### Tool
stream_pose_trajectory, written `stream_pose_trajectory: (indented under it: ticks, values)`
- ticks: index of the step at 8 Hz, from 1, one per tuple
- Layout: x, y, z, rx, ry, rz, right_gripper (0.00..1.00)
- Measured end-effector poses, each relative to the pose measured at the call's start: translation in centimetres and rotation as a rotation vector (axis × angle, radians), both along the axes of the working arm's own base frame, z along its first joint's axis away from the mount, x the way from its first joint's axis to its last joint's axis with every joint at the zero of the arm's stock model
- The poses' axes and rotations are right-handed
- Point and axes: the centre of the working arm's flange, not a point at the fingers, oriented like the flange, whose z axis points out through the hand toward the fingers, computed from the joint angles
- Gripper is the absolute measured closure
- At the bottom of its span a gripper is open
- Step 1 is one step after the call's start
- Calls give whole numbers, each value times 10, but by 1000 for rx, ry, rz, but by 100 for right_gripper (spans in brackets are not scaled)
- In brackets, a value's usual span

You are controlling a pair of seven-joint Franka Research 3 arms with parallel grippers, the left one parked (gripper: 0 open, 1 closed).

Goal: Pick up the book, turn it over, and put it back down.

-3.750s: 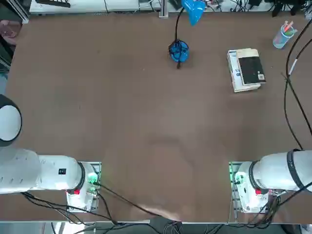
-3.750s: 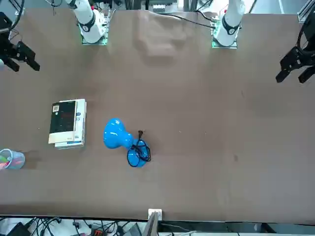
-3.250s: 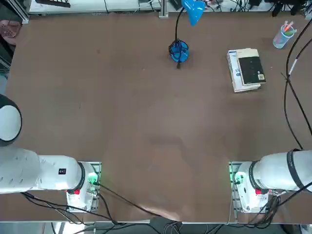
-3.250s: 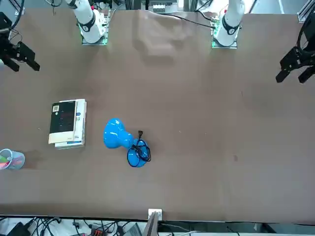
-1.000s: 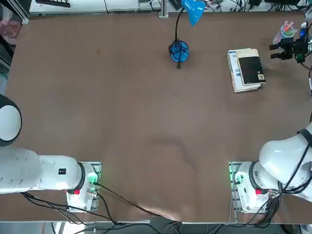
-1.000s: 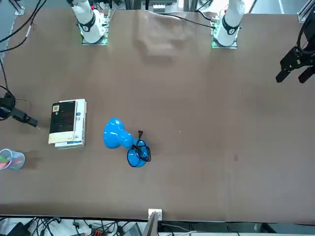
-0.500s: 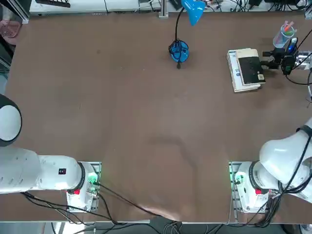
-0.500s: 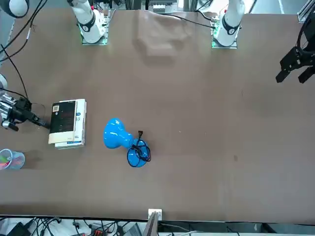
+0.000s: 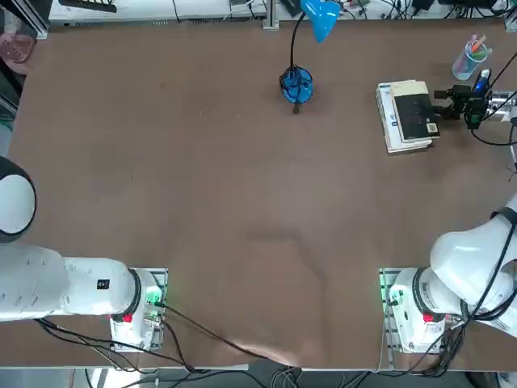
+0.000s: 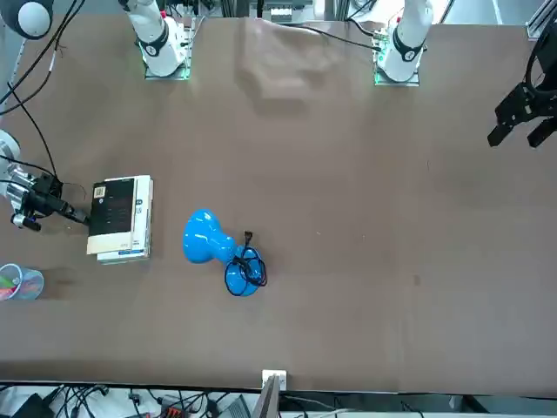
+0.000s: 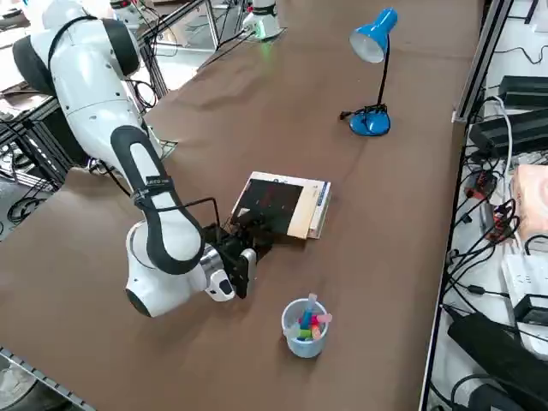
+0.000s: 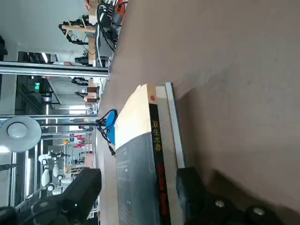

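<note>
The book lies black face up, its white barcode label showing, on top of a larger white book at the table's far right. In the front view the book is at the left. My right gripper is turned sideways, low over the table, at the book's outer edge. The gripper is open. In the wrist view its two fingers stand apart on either side of the book, with the spine between them. From the right side the gripper meets the book at its near corner.
A blue desk lamp stands at the back middle of the table. A clear cup of coloured pens sits just beyond my gripper, near the table's right edge. Black cables trail along that edge.
My right gripper moved down from high above the table and came up to the book's outer edge. It stayed open. The book has not moved.
</note>
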Motion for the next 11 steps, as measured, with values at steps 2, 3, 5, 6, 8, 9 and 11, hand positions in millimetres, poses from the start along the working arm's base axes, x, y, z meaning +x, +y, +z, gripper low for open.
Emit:
stream_pose_trajectory:
  ticks: [2, 3, 5, 6, 8, 9, 11]
  values:
    - [2, 3, -4, 16, -4, -12, 3]
    - [2, 6, -8, 25, -2, -13, 3]
    - [2, 9, -13, 34, 2, -12, 3]
    - [4, 9, -12, 35, -2, -9, 4]
    - [10, 15, -9, 45, -14, 1, 6]
    - [12, 19, -9, 49, -17, 5, 5]
    - [14, 22, -9, 58, -22, 2, 10]
